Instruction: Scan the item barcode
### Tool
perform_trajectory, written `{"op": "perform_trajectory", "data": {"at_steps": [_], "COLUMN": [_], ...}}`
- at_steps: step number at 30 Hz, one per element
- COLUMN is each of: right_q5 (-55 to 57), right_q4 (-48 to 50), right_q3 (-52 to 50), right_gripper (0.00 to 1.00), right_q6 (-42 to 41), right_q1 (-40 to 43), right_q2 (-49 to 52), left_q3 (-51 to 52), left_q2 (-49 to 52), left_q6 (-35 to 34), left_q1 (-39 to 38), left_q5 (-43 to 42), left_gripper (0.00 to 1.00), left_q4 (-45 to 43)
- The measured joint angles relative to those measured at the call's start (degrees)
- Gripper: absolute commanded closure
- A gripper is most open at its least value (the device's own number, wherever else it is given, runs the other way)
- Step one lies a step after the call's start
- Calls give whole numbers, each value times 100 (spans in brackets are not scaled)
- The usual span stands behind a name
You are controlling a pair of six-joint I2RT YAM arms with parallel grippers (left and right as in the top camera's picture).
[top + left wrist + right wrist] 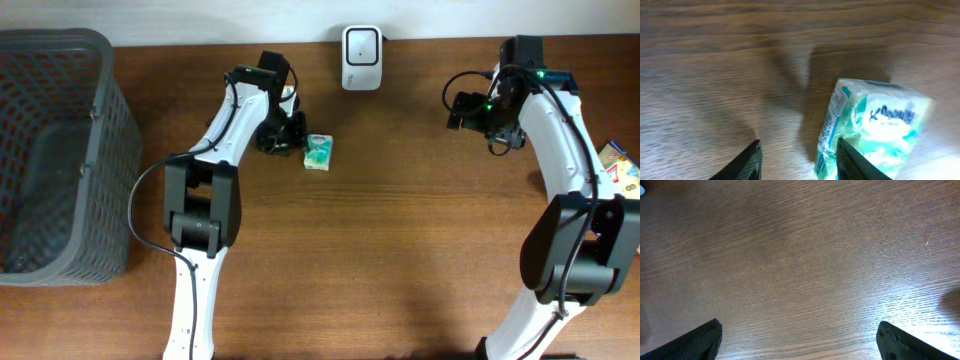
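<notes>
Overhead: the left claw (284,135) sits just left of the tissue pack (318,152), which lies on the surface (400,250) below the scanner (361,57), long axis roughly toward it.

Left wrist: the fingers stand partly apart and grip nothing. One finger (855,162) overlaps the pack's edge; whether they touch I cannot tell.

Right wrist: the right claw (800,340) is wide open over wood and holds nothing.

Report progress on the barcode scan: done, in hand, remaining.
Done: nothing visibly; the tissue pack lies on the table, short of the scanner.
In hand: the left gripper is open beside the pack, not gripping it.
Left: grasp it and show its barcode to the scanner. The right gripper hangs open, idle.
</notes>
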State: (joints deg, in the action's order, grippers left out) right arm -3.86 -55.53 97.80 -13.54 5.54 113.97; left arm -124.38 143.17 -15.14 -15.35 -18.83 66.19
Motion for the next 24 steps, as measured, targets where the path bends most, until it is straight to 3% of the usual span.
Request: {"op": "perform_trajectory", "data": {"at_steps": [4,14,24], "right_q5": [0,0,0], "right_q4": [2,2,2], "right_q3": [0,0,0], "right_gripper": [1,1,2], "right_q6": [2,0,2], "right_q1": [0,0,0], "right_q2": [0,0,0], "left_q3": [9,-142,-175], "left_q2": [0,0,0], "left_q6": [79,345,708], "left_q1": [0,0,-140], "left_q5": [-179,-632,-960], "left_gripper": [58,53,55], "left_q4": [-2,188,212]}}
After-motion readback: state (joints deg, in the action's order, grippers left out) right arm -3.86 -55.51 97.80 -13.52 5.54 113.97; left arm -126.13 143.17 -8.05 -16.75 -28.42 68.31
